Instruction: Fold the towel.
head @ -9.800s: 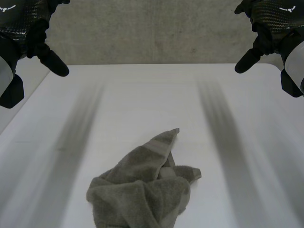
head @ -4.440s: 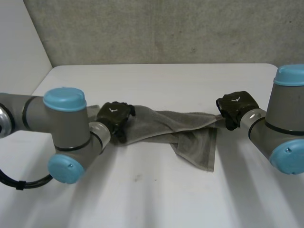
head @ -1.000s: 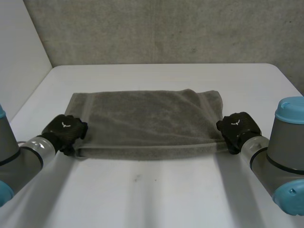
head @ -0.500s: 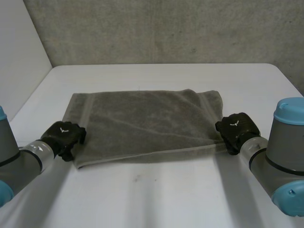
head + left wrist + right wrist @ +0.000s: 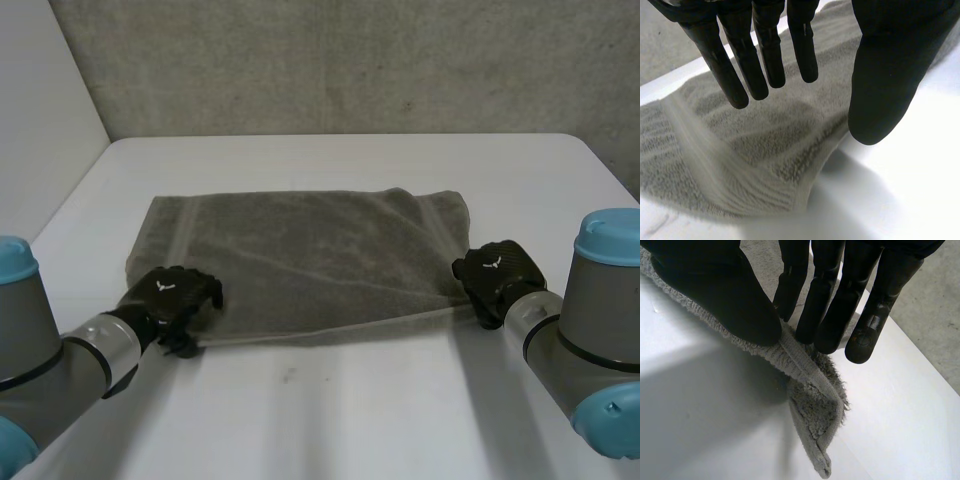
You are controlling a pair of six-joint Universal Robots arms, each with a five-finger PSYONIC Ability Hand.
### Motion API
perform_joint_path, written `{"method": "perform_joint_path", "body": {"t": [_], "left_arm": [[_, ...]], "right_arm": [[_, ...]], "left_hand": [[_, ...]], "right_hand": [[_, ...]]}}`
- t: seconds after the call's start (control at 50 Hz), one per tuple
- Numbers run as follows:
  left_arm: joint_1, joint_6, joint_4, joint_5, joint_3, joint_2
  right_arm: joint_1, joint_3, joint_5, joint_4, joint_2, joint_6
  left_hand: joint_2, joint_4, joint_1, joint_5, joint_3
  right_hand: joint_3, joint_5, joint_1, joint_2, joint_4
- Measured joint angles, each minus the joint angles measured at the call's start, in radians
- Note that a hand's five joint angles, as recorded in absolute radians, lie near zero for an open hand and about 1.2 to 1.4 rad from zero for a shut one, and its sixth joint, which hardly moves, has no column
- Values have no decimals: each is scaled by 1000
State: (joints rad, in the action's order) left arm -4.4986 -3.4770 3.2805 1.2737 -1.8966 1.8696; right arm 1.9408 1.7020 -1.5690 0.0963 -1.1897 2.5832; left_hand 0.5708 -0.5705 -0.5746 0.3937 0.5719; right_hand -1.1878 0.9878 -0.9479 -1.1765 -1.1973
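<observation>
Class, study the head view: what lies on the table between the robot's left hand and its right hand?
The towel, spread flat: its near edge runs from the left hand to the right hand, seen in the head view.

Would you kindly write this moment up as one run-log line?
towel spread on table | left hand open over near corner | right hand pinching opposite near corner

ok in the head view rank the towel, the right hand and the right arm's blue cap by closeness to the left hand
1. towel: right at the left hand, at its near left corner.
2. right hand: across the towel, at its right edge.
3. right arm's blue cap: beyond the right hand, farthest right.
</observation>
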Motion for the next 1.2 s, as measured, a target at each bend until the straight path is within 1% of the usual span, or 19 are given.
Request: {"method": "perform_joint_path", "body": {"t": [0.14, 0.26, 0.44, 0.54, 0.58, 0.6, 0.62, 0.68, 0.74, 0.78, 0.86, 0.9, 0.94, 0.96, 0.98, 1.0, 1.06, 1.14, 1.2], "left_arm": [[-9, -4, 29, 31, -1, 46], [-19, -4, 41, 38, -1, 54], [-60, -6, 82, 38, -1, 55], [-91, -26, 111, 39, 2, 73], [-100, -41, 118, 39, 3, 77], [-106, -54, 123, 39, 3, 80], [-110, -64, 126, 39, 2, 81], [-119, -91, 131, 39, 2, 84], [-120, -96, 132, 39, 1, 83], [-121, -114, 131, 39, 1, 71], [-117, -119, 124, 38, 9, 9], [-114, -119, 115, 38, 19, -52], [-113, -119, 112, 38, 24, -75], [-114, -119, 79, 38, 52, -176], [-114, -119, 79, 38, 52, -176], [-116, -119, 39, 36, 83, -246], [-121, -121, -41, 31, 139, -332], [-124, -138, -161, 21, 212, -394], [-124, -175, -270, 6, 265, -402]], "right_arm": [[-4, 2, 1, 3, 0, 0], [-5, 2, 2, 5, 1, 0], [-7, 1, 3, 5, 4, -1], [-9, 0, 2, 6, 4, -1], [-9, -1, 2, 6, 4, -1], [-9, -1, 2, 6, 4, -1], [-9, -1, 2, 6, 4, -1], [-9, -3, 2, 8, 2, -2], [-9, -4, 2, 8, 2, -2], [-10, -13, 3, 7, -3, -1], [-11, -36, 2, -3, -30, -5], [-14, -61, 1, -19, -74, -10], [-16, -71, 1, -28, -93, -12], [-29, -120, 3, -80, -174, -19], [-29, -120, 3, -80, -174, -19], [-41, -170, 8, -139, -231, -28], [-59, -259, 27, -249, -294, -47], [-77, -388, 69, -420, -334, -91], [-90, -460, 96, -527, -335, -131]], "left_hand": [[0, 0, 0, 0, 0], [2, -1, 0, 3, 1], [25, -25, -21, 28, 23], [64, -60, -60, 62, 59], [203, -203, -196, 203, 203], [292, -275, -289, 273, 290], [396, -396, -415, 396, 394], [553, -550, -528, 542, 550], [563, -563, -532, 552, 560], [615, -613, -557, 594, 611], [636, -635, -568, 615, 633], [642, -641, -574, 621, 639], [642, -642, -574, 623, 639], [644, -642, -581, 625, 641], [644, -642, -581, 625, 641], [645, -642, -614, 644, 642], [646, -642, -616, 647, 643], [646, -642, -620, 647, 644], [646, -642, -620, 647, 644]], "right_hand": [[0, 0, 0, 0, 0], [0, 0, 0, 0, 0], [0, 0, 0, 0, 0], [0, 0, 0, 0, 0], [0, 0, 0, 0, 0], [0, 0, 0, 0, 0], [0, 0, 0, 0, 0], [0, 0, 0, 0, 0], [0, 0, 0, 0, 0], [0, 0, 0, 0, 0], [0, 0, 0, 0, 0], [0, 0, 0, 0, 0], [0, 0, 0, 0, 0], [0, 0, 0, 0, 0], [0, 0, 0, 0, 0], [0, 0, 0, 0, 0], [0, 0, 0, 0, 0], [0, 0, 0, 0, 0], [0, 0, 0, 0, 0]]}}
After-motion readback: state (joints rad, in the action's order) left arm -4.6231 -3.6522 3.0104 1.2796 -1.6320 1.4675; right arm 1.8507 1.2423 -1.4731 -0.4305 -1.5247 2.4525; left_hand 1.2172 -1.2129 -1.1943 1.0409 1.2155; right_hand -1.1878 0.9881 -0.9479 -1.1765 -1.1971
